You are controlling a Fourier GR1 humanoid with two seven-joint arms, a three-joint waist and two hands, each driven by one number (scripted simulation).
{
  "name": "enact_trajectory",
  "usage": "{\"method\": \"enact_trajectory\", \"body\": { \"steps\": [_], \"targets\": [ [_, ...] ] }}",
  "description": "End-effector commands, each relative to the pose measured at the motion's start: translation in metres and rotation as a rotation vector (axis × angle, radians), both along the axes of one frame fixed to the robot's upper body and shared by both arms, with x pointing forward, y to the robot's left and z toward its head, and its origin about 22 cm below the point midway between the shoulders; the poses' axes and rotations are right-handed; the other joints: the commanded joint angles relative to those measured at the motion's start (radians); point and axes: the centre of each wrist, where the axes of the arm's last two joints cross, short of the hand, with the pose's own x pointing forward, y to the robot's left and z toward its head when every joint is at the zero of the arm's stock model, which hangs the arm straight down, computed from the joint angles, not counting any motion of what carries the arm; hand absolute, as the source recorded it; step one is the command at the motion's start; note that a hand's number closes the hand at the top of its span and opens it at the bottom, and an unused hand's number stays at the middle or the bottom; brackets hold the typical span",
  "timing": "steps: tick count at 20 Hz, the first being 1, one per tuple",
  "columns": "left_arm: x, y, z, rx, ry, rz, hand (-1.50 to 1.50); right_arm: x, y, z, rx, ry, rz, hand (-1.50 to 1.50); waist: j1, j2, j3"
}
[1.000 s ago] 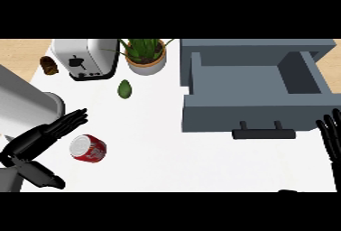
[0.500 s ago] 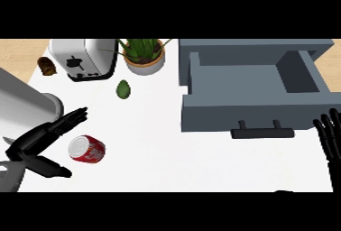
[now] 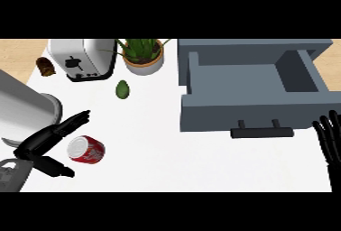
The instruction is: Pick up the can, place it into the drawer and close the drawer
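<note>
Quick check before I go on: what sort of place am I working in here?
Most likely a kitchen counter: a white worktop with a toaster, a potted plant and an avocado along the back, plus an open grey drawer on the right.

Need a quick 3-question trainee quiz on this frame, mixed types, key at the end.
1. True or false: the drawer stands open with nothing visible inside.
2. Which robot hand is beside the red can? A) left robot hand B) right robot hand
3. Fill in: the can lies on the white ____, not yet lifted.

Key
1. True.
2. A; its open fingers and thumb flank the can, while the right robot hand rests open at the right edge.
3. Counter.
</note>
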Motion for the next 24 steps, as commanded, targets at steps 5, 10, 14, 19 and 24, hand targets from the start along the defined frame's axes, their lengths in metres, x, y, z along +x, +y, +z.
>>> {"method": "enact_trajectory", "body": {
  "steps": [5, 10, 14, 19, 24],
  "targets": [
    [-0.001, 0.005, -0.021, -0.144, 0.035, -0.108, -1.5, 0.006, -0.004, 0.008, -0.021, -0.021, 0.009, -1.5, -0.002, 0.003, -0.001],
    [0.017, -0.003, -0.015, -0.146, 0.033, -0.106, -1.5, 0.003, -0.012, 0.003, 0.002, -0.007, 0.004, -1.5, -0.002, 0.0, 0.001],
    [0.001, -0.01, -0.038, -0.158, 0.049, -0.114, -1.5, 0.005, -0.003, 0.018, 0.0, -0.012, 0.008, -1.5, 0.002, 0.001, 0.0],
    [0.017, -0.035, -0.04, -0.147, 0.024, -0.123, -1.5, -0.002, 0.006, 0.014, 0.012, -0.004, 0.0, -1.5, 0.001, 0.0, 0.0],
    [0.017, -0.033, -0.041, -0.155, 0.055, -0.136, -1.5, -0.006, -0.002, 0.001, 0.018, 0.005, -0.018, -1.5, 0.005, -0.001, 0.001]
  ]
}}
